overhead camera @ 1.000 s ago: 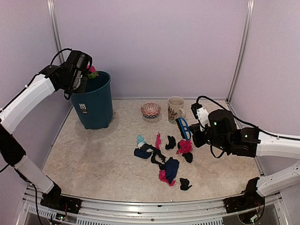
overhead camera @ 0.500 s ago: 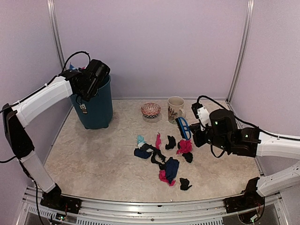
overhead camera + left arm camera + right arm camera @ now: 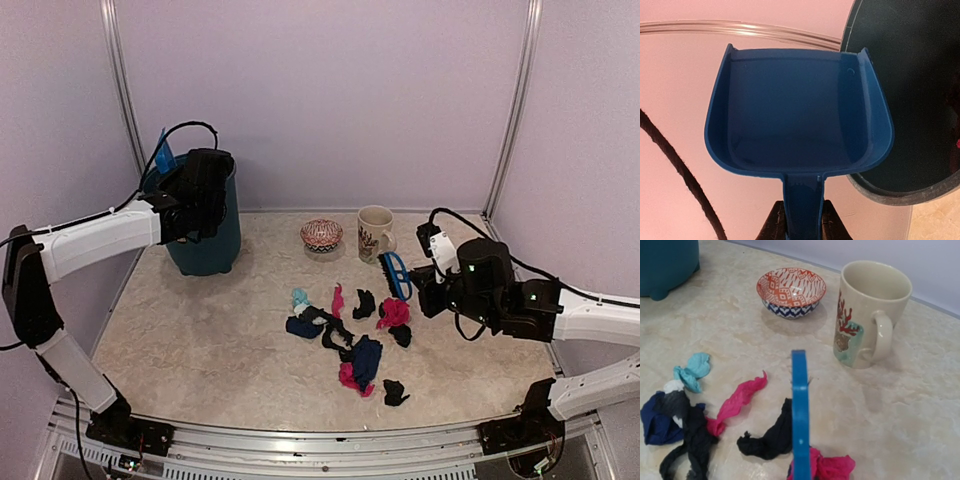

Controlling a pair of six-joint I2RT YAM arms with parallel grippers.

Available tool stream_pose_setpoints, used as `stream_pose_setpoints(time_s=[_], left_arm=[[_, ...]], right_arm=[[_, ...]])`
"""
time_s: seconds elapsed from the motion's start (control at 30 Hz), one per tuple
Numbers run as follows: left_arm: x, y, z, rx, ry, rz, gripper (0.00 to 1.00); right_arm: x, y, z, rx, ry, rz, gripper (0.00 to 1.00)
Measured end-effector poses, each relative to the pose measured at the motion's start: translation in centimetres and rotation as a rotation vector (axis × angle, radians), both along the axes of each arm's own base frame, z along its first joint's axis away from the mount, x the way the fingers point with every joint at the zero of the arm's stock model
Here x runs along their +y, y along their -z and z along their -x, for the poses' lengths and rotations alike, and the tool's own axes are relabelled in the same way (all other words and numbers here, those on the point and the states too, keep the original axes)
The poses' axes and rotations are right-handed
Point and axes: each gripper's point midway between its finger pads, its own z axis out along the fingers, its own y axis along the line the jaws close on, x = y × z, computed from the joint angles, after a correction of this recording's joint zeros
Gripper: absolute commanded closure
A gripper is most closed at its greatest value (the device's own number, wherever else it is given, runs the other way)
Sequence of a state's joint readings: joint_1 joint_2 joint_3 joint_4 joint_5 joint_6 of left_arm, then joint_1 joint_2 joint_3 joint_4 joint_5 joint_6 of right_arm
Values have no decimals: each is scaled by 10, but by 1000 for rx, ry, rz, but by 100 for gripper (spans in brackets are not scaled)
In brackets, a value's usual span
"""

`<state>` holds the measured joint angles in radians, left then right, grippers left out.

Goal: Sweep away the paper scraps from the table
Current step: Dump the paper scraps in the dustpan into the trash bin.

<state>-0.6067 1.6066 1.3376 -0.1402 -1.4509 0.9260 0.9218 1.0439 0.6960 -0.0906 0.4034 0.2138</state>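
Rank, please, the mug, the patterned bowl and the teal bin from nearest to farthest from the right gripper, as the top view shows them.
1. Mug: just behind and left of the right gripper, which holds the brush.
2. Patterned bowl: farther left, beside the mug.
3. Teal bin: farthest, at the far left.

white arm links (image 3: 100, 235) with black joints (image 3: 485, 270) and looping black cables (image 3: 190, 123).

crumpled pink, black, light blue and navy paper scraps (image 3: 350, 335) lie clustered mid-right on the beige mottled table (image 3: 200, 340).
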Motion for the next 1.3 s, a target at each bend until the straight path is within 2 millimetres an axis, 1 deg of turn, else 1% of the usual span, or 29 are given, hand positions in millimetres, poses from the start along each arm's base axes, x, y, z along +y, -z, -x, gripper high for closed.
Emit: stream_pose_setpoints(time_s=[0.1, 0.23, 0.3, 0.5, 0.63, 0.77, 0.87, 1.03, 1.17, 1.23, 1.3], left_arm=[[2, -8, 2, 14, 5, -42, 100], [1, -21, -1, 12, 17, -66, 100], [1, -23, -2, 18, 22, -79, 100], [2, -22, -5, 63, 33, -121, 100], [-1, -20, -7, 80, 65, -145, 100], [-2, -5, -3, 113, 100, -202, 100], [-2, -1, -3, 119, 114, -228, 100], [2, -16, -1, 70, 109, -210, 100], [7, -33, -3, 12, 118, -146, 100], [5, -44, -8, -32, 145, -82, 100], [2, -60, -14, -89, 185, 3, 100]], right_arm=[[-2, 1, 1, -2, 0, -6, 100], [-3, -3, 3, -10, -5, -21, 100], [-4, -6, 3, -15, -8, -30, 100], [-7, -13, 6, -31, -12, -56, 100], [-6, -11, 7, -31, -16, -59, 100], [-6, -9, 7, -29, -22, -60, 100], [-6, -7, 9, -27, -27, -62, 100], [-9, -7, 11, -29, -31, -73, 100], [-9, -12, 12, -36, -32, -95, 100], [-10, -13, 12, -39, -33, -103, 100], [-10, -13, 13, -39, -35, -106, 100]])
